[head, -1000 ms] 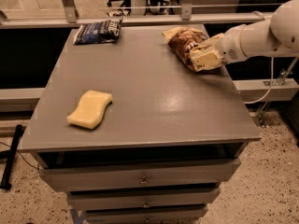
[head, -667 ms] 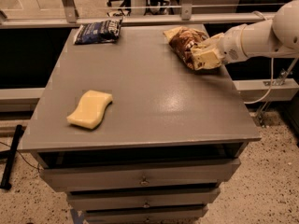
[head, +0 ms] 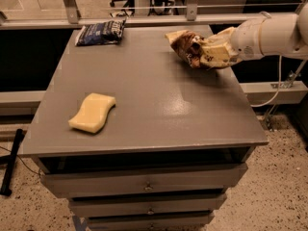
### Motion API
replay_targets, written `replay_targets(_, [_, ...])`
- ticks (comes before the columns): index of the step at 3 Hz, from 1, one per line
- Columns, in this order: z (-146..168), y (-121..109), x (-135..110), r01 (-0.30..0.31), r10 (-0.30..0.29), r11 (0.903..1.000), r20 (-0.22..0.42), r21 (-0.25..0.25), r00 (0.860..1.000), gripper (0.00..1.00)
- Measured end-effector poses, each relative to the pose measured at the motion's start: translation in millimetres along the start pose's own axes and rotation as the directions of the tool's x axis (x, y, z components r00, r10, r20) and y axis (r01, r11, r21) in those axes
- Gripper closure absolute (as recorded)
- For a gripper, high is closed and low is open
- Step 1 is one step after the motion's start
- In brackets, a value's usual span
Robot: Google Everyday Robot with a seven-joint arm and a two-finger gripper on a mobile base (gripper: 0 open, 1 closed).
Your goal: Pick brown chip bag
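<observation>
Camera view, front side: nearest are the drawers (head: 144, 184) under the grey table (head: 159, 105). The sponge (head: 91, 113) lies on the near left of the top. Farther back on the right, the gripper (head: 208, 54) reaches in from the right edge, clamped on the brown bag (head: 184, 44); I can't tell whether the bag touches the top. The blue bag (head: 101, 32) lies at the far left corner.

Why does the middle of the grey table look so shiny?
Camera view: light, likely from above, reflects as a pale sheen on the table, right of the sponge; the gripper, at the brown chip bag near the far right edge, throws a soft shadow beneath.
</observation>
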State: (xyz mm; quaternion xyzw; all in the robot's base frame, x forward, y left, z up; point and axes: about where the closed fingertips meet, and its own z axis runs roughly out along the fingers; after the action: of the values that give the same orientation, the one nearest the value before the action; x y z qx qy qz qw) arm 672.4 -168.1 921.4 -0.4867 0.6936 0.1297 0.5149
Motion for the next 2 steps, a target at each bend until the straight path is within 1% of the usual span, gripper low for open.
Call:
replay_targets(1, [-28.3, 3.4, -29.4, 0.033, -0.032, 0.9994, 0.118, -0.004, 0.992, 1.00])
replay_targets(2, [-55.1, 7.9, -59.1, 0.059, -0.055, 0.9980, 0.182, -0.020, 0.982, 1.00])
